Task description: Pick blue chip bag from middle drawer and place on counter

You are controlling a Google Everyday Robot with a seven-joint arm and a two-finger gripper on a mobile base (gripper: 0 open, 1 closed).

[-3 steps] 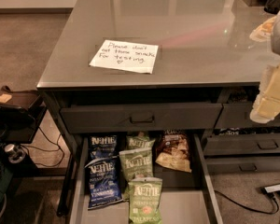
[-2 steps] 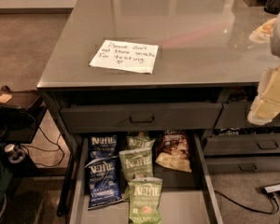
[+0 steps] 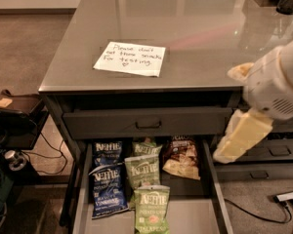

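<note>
The blue chip bag, dark blue with a lighter "VINEGAR" band, lies flat at the left of the open middle drawer. A plainer dark blue Kettle bag lies just behind it. The counter above carries a white handwritten note. My gripper, cream-coloured on a white arm, hangs at the right. It is in front of the counter's edge, above the drawer's right side, well apart from the blue bag and holding nothing.
Three green Kettle bags fill the drawer's middle and a brown bag lies at its right. A shut drawer with a handle sits above. Cables and a low stand are at the left, and more drawers at the right.
My arm and gripper have moved left and down, from beside the counter's right edge towards the open drawer's right side. The bags have not moved.
</note>
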